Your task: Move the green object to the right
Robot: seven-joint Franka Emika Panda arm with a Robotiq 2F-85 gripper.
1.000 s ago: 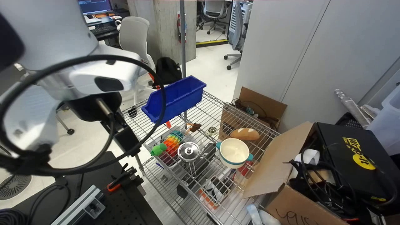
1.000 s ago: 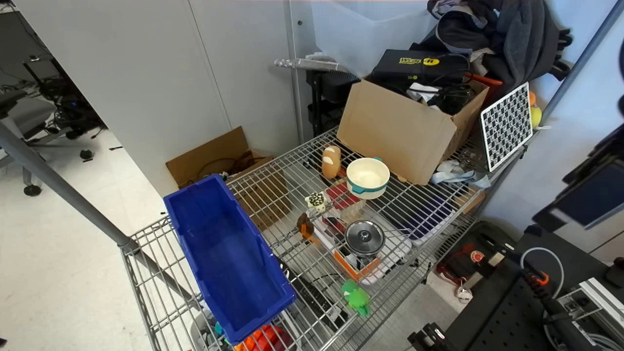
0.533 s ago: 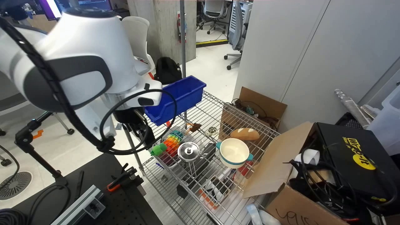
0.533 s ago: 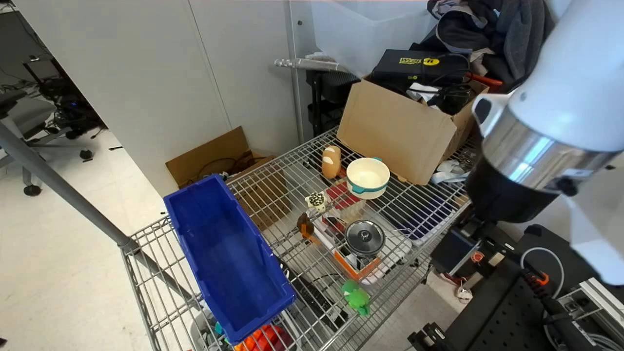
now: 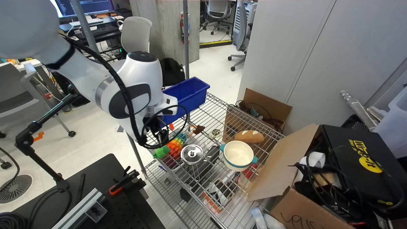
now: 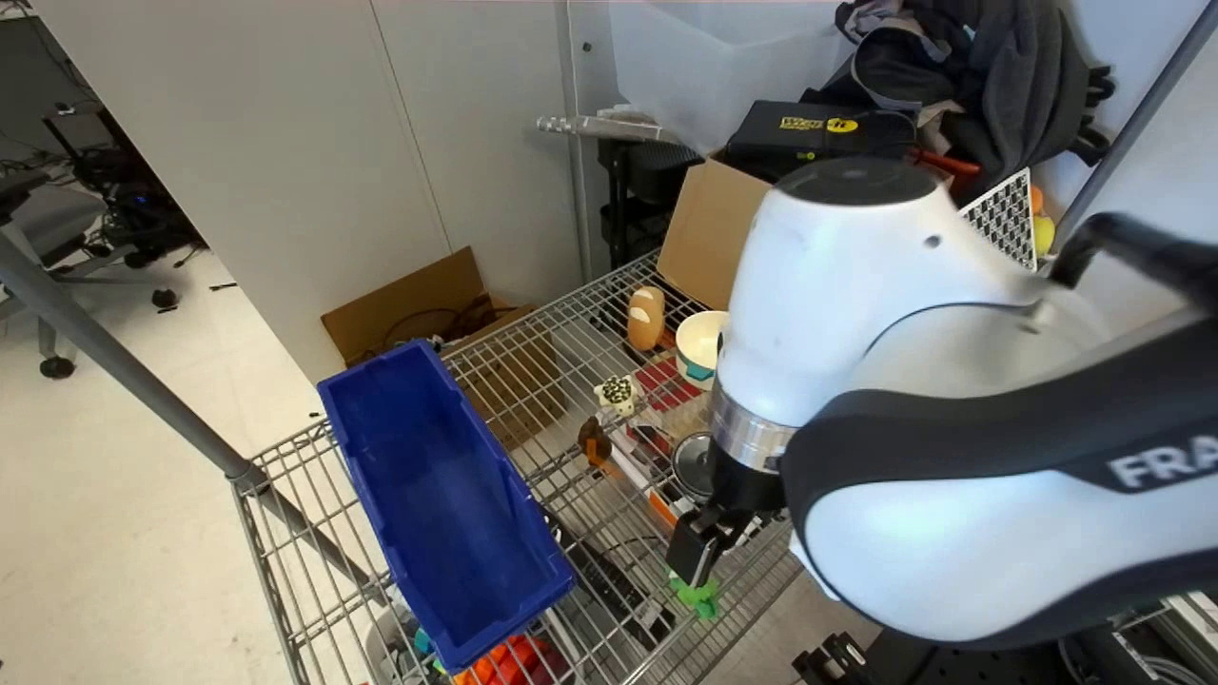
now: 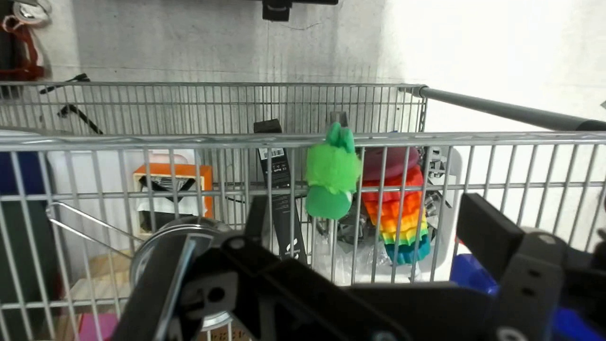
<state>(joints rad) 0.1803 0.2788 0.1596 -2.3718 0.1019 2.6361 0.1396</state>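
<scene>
Right now the gripper (image 7: 372, 220) has its fingers spread wide, and in the wrist view the green toy (image 7: 331, 166) shows in the gap between them, apart from both. That toy lies on the wire shelf (image 7: 199, 140), right at its edge; in an exterior view it sits to the right of the near end of the blue bin (image 6: 447, 514), well apart from the bin, and the gripper hides part of it. The arm (image 5: 133, 92), in an exterior view, stands in front of the bin and covers one end. Near the bin lies a brown piece (image 6: 595, 442), and a spotted toy (image 6: 618, 393) is a little farther out. A lidded pan (image 6: 691, 464) is farther from the bin than those two, with the arm over part of it in an exterior view. Up and to the right of the bin there are the bread (image 6: 646, 319) and, near it, the white bowl (image 6: 699, 347); a carton (image 6: 709, 233) stands beyond them, farther from the bin. Below the shelf wires is a rainbow-coloured thing (image 7: 389, 215), and in an exterior view the bin's near end hides part of it.
</scene>
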